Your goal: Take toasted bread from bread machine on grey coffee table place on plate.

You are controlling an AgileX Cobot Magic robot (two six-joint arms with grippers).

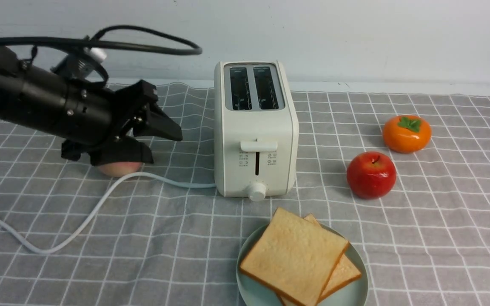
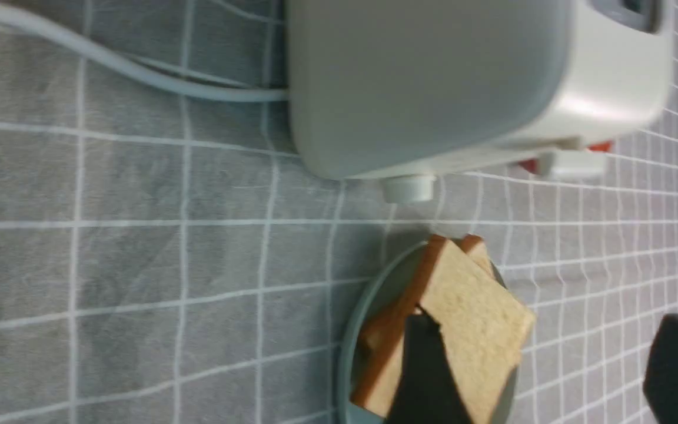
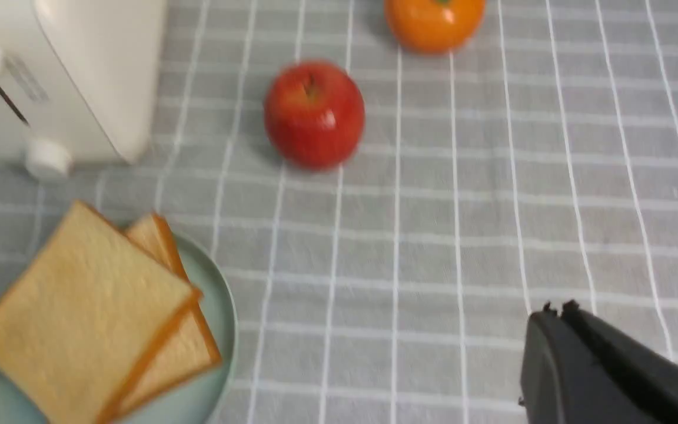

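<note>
Toasted bread (image 1: 294, 255): two slices are stacked askew on the plate (image 1: 353, 293).
Plate: set on the desk (image 1: 440, 238), just in front of the bread machine (image 1: 255, 140).
Bread machine: stood upright, its white cord (image 1: 79, 221) trailed leftward.
Left tool (image 1: 162, 146): held left of the bread machine, fingers spread wide, above a peach (image 1: 119, 168).
Right tool (image 3: 557, 309): seen only in its wrist view, fingers pressed together.
Fruit: a red apple (image 1: 371, 175) and a persimmon (image 1: 406, 134) are laid right of the bread machine.

The left arm (image 1: 36, 102) is finished in matte black, its cylindrical housing dotted with small silver screws. A thick black cable (image 1: 143, 40) is looped above it. The right gripper (image 3: 557, 309) is moulded in black.
</note>
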